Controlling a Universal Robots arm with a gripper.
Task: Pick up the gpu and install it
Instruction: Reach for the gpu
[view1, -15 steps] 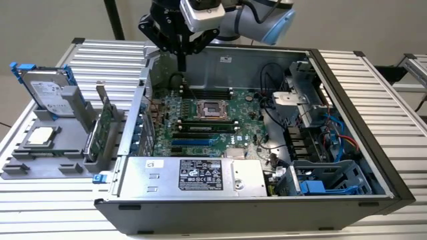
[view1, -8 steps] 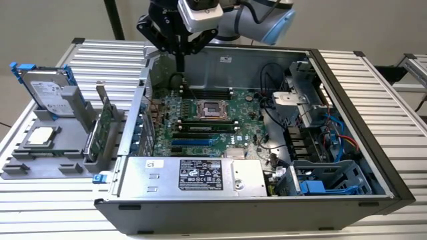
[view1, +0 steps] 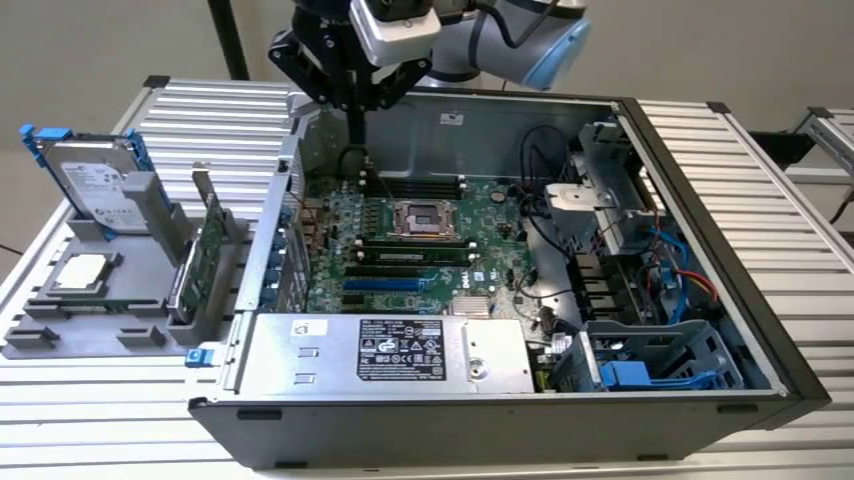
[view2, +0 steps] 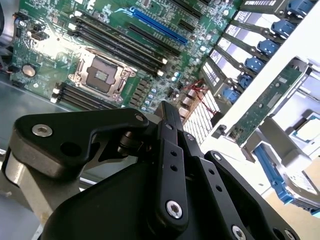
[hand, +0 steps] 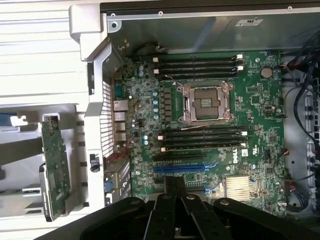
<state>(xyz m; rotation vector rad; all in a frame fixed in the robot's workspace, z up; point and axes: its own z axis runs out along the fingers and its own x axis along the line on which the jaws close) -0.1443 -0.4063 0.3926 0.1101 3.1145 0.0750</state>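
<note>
At the exterior view's left, the gpu (view1: 200, 262) stands on edge in a gray holder (view1: 40, 340), likely so it is easy to grab. Up top, farther right, the gripper (view1: 356, 140) hangs over the open computer (view1: 507, 135), fingers together, empty.

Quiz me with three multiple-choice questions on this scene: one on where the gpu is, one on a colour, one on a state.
1. The gpu is: A in the gray holder outside the case; B plugged inside the case; C flat on the table.
2. The hard drive has a frame that is: A red; B blue; C yellow.
3. The CPU socket is: A empty; B holding a chip; C under a cooler.
Answers: 1 A, it stands upright in the holder; 2 B, blue tabs show; 3 A, its bare bed shows.
</note>
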